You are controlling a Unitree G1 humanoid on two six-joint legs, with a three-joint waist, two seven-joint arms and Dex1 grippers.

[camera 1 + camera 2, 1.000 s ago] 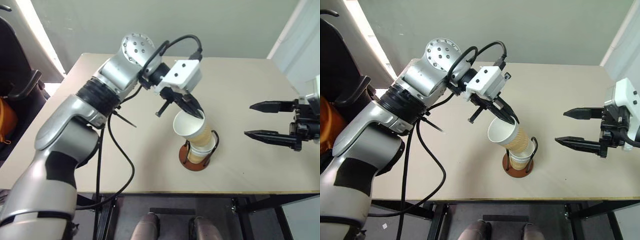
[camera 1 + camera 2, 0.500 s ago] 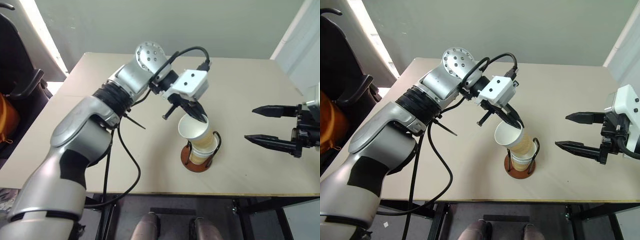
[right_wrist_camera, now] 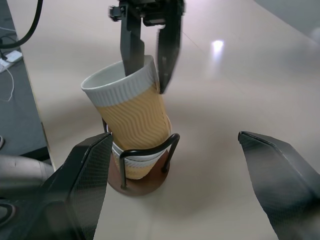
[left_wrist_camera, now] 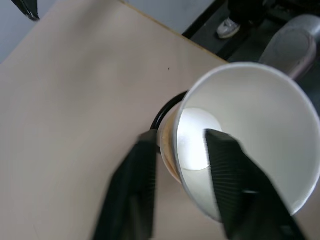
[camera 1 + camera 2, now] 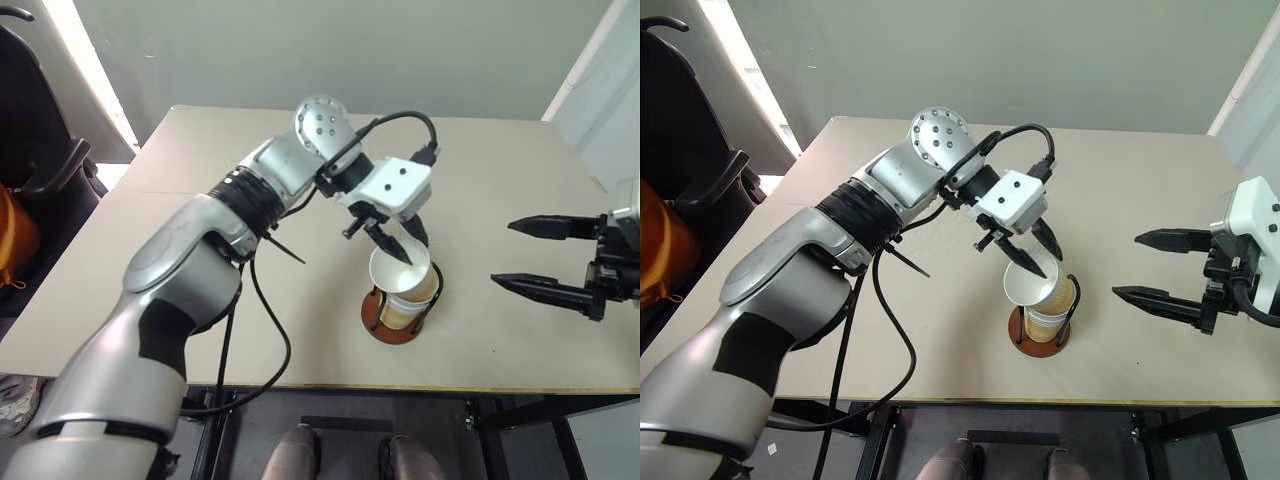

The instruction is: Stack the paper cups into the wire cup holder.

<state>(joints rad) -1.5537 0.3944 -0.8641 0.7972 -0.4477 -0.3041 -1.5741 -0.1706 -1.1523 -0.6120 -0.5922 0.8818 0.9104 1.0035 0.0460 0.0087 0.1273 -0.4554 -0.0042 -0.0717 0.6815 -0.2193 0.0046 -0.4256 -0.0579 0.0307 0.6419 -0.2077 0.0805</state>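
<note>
The wire cup holder (image 5: 372, 316) stands near the table's front edge, with a paper cup (image 3: 137, 169) seated in its black loops. A second tan paper cup (image 5: 402, 274) is nested into that one and leans to one side, its white rim above the wires. My left gripper (image 5: 1040, 255) hangs over it, open; one finger (image 4: 220, 170) is inside the rim, the other (image 4: 137, 175) outside, with gaps to the cup wall (image 4: 175, 150). My right gripper (image 5: 503, 252) is held open to the right of the holder, level with it and apart from it.
The beige table (image 5: 200, 200) runs wide behind and to the left of the holder; its front edge lies just in front of the base. A black cable (image 5: 255, 320) hangs from my left arm. A dark chair (image 5: 40, 150) stands off the table's left side.
The left gripper has moved down and right, bringing the tilted cup deeper and more upright into the holder's cup, and its fingers have opened off the rim. The right gripper has stayed put.
</note>
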